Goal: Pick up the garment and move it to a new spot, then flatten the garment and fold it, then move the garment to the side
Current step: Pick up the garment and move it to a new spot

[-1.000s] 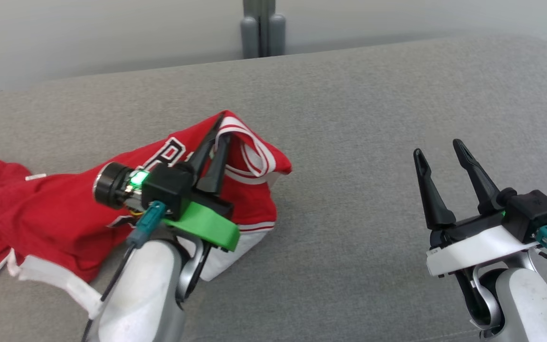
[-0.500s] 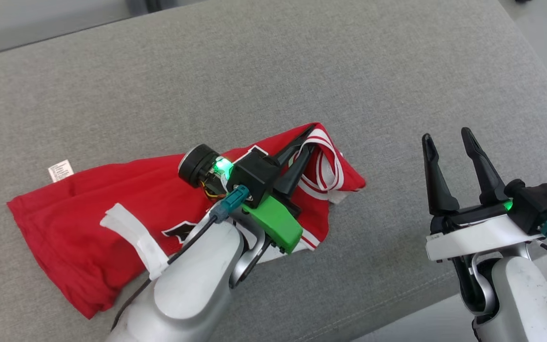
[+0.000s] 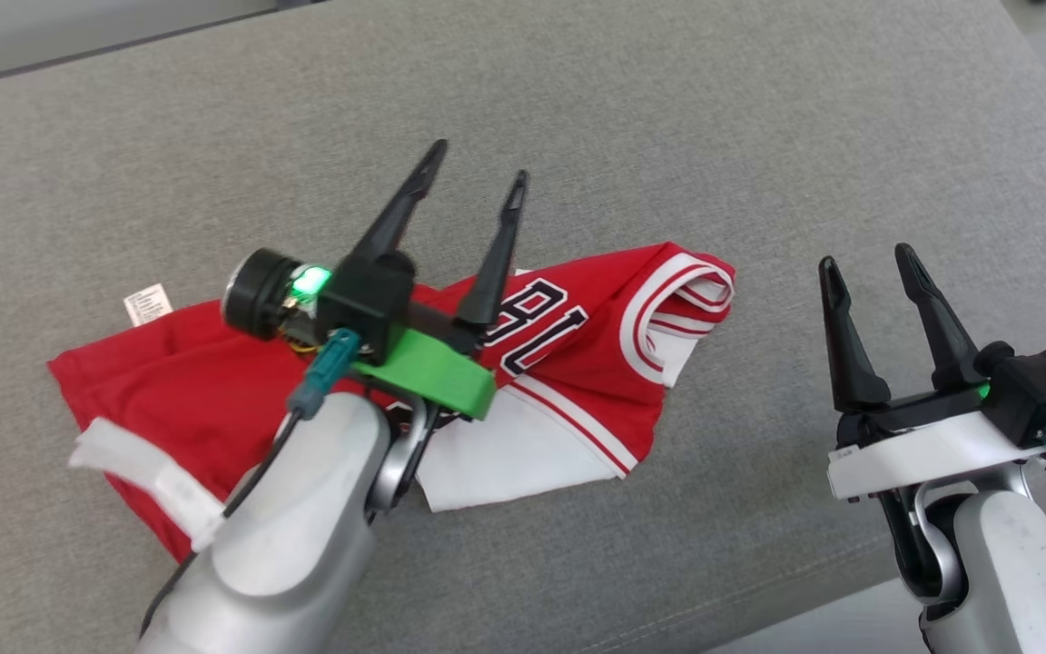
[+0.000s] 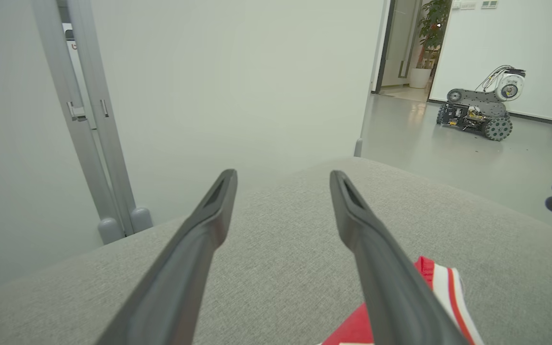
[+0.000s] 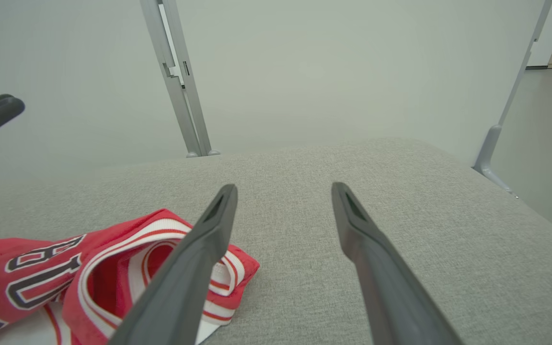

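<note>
Our left end effector (image 3: 479,161) hangs wide and empty above the red garment (image 3: 577,363), which lies rumpled at centre-left of the head view on the grey fabric counter (image 3: 759,136). We judge it ready for flattening. Our right end effector (image 3: 864,257) stands wide at lower right. A pale wall and grey post (image 4: 89,120) lie beyond.

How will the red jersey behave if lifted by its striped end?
Likely floppy: the jersey lies creased and folded over itself, so it should drape from one grip. Probably light; the cloth looks thin. Pushed, it may bunch on the woven cushion.
</note>
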{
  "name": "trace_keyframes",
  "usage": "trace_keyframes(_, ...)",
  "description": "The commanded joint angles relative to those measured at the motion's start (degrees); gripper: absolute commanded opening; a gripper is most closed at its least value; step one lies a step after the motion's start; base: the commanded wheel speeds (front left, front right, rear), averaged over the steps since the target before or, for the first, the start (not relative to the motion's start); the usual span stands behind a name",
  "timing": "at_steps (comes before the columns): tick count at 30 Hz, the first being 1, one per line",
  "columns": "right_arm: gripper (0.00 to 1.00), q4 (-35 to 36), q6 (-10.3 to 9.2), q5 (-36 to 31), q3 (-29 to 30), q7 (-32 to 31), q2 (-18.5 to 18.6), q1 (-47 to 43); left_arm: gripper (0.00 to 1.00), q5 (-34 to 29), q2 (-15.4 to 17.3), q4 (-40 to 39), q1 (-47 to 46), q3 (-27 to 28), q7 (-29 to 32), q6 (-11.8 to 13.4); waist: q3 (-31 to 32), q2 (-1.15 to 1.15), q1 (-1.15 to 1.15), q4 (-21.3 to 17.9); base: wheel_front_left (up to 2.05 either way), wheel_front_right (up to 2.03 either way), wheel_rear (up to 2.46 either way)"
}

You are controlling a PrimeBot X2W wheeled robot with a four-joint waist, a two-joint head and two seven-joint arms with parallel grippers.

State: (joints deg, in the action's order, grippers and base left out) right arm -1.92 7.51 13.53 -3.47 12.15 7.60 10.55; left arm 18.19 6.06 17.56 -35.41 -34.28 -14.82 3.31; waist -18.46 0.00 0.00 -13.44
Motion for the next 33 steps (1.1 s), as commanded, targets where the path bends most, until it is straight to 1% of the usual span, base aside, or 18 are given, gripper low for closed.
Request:
trace_keyframes(1, 1.0, 0.4, -0.04, -0.3, 0.1, -0.4, 0.2, -1.1, 1.0, 0.7, 1.5, -0.8, 2.1, 1.6, -0.4, 1.2, 4.7, 0.0, 0.0, 5.3, 0.0, 0.0, 0.0)
trace_keyframes(7, 1.0, 1.7, -0.04, -0.8, 0.5, -1.9, 0.3, -2.6, 1.0, 2.2, 6.1, -5.4, 10.1, 10.0, -0.3, 5.6, 6.8, 0.0, 0.0, 8.9, 0.0, 0.0, 0.0)
trace_keyframes(9, 1.0, 2.1, -0.04, -0.9, 0.5, -2.4, 0.4, -3.1, 1.0, 2.8, 7.2, -6.8, 13.0, 12.8, -0.3, 6.5, 7.4, 0.0, 0.0, 9.8, 0.0, 0.0, 0.0)
trace_keyframes(12, 1.0, 2.5, -0.04, -1.1, 0.5, -3.1, 0.5, -3.9, 1.0, 3.6, 8.5, -8.2, 17.0, 16.1, -0.3, 7.3, 8.5, 0.0, 0.0, 10.9, 0.0, 0.0, 0.0)
trace_keyframes(16, 1.0, 3.0, -0.04, -1.2, 0.7, -3.9, 0.5, -5.2, 1.0, 4.0, 9.4, -9.3, 21.5, 18.4, -0.3, 6.9, 10.1, 0.0, 0.0, 12.1, 0.0, 0.0, 0.0)
trace_keyframes(24, 1.0, 3.7, -0.04, -1.2, 0.5, -5.4, 0.3, -7.7, 1.0, 3.9, 10.4, -8.9, 26.0, 17.5, -0.3, 5.5, 12.6, 0.0, 0.0, 12.4, 0.0, 0.0, 0.0)
trace_keyframes(33, 1.0, 4.3, -0.04, -1.3, 0.5, -6.3, -0.1, -9.7, 1.0, 4.3, 10.7, -8.5, 28.4, 17.0, -0.2, 6.0, 14.0, 0.0, 0.0, 11.7, 0.0, 0.0, 0.0)
